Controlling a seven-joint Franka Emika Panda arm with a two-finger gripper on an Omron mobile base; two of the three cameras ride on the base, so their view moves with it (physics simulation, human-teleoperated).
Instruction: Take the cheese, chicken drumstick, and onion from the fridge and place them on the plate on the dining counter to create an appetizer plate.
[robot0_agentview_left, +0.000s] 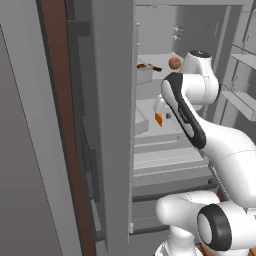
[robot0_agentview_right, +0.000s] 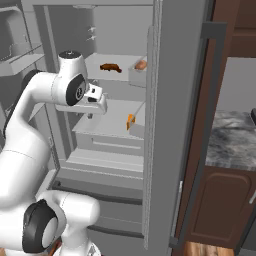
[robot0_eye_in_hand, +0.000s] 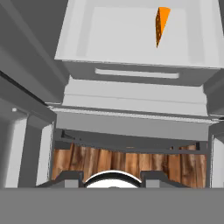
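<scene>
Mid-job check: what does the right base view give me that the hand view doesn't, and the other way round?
Right base view alone: the chicken drumstick and the onion on the upper shelf of the fridge, the gripper reaching in above the lower shelf, and a patch of the dining counter.

Hand view alone: the wooden floor below the fridge.

Both: the cheese on the lower shelf, untouched.

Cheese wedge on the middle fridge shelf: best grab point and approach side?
Probably pinch the cheese across its two flat faces near the thick end. It stands on edge on the shelf, tapering to a thin point, so the tip gives little hold. Bring the claw down from above through the open front of the fridge.
</scene>
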